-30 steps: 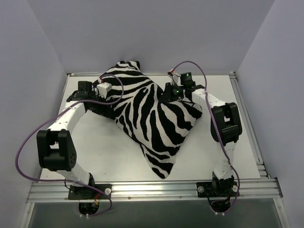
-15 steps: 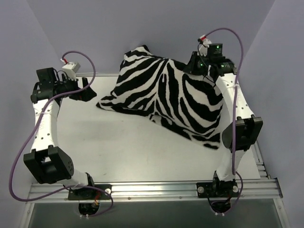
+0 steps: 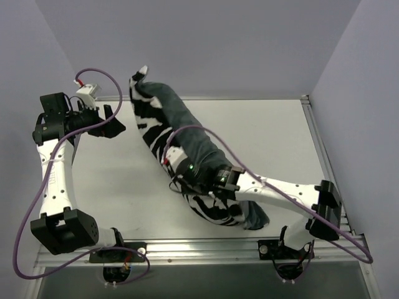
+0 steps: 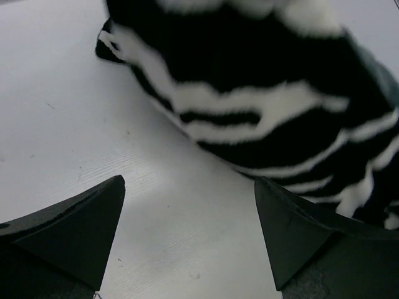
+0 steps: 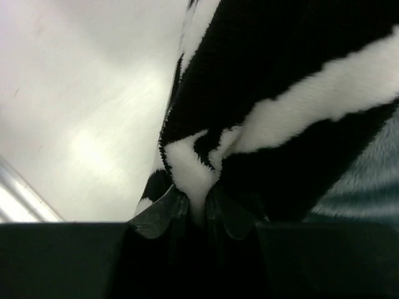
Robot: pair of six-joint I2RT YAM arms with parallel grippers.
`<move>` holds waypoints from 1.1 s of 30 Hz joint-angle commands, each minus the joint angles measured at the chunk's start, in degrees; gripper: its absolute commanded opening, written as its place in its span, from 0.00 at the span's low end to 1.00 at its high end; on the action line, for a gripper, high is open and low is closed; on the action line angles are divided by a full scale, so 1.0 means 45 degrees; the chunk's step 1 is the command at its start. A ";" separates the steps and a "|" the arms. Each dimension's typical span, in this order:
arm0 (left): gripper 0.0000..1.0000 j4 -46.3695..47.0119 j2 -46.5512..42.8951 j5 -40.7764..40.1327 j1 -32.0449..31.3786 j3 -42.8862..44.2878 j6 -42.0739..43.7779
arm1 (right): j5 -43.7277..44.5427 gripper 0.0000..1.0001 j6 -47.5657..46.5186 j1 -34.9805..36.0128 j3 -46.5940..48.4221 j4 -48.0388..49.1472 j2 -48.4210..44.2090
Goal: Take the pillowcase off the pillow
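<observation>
The zebra-striped pillowcase lies in a long diagonal bundle from the back left toward the front middle, with its grey reverse showing on top. The pillow is hidden. My right gripper is shut on a fold of striped cloth; in the top view it sits low in the bundle, its arm reaching in from the right. My left gripper hovers at the back left, open and holding nothing, just left of the pillowcase's upper end. In the left wrist view the open gripper frames bare table, with striped fabric beyond.
The white table is walled by grey panels on three sides, with a metal rail along the front edge. Purple cables loop over both arms, and one crosses the pillowcase.
My right arm swung the pillowcase from the back right down to the front middle, turning up its grey reverse. The left gripper stayed open at the back left.
</observation>
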 commanded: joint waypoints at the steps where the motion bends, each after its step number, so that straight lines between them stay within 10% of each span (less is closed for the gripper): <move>1: 0.94 -0.0264 -0.0879 0.0136 -0.0072 -0.0371 0.0304 | 0.0624 0.23 0.1386 0.1745 -0.1113 0.0032 0.0332; 3: 0.94 -0.0303 -0.1151 -0.0332 -0.0170 -0.0684 0.0265 | 0.0875 0.66 0.1623 0.2506 -0.0843 -0.0006 0.0626; 8: 0.94 -0.0771 -0.1796 -0.0683 -0.0307 -0.0569 0.0811 | 0.0819 0.99 0.1585 0.3155 0.0778 0.0091 0.0607; 16: 0.94 -0.0208 -0.1564 -0.5164 -0.1906 -0.1794 0.1163 | 0.0191 1.00 0.2499 0.3273 0.1704 0.0871 -0.1421; 26: 0.99 0.0378 -0.1232 -0.8352 -0.3998 -0.4411 0.1652 | -0.1030 1.00 0.5943 -0.4808 -0.3550 -0.1160 -0.5973; 33: 0.39 0.2040 -0.0861 -0.9496 -0.4116 -0.5646 0.1691 | -0.3438 0.96 0.5491 -0.6610 -0.5956 -0.1023 -0.5039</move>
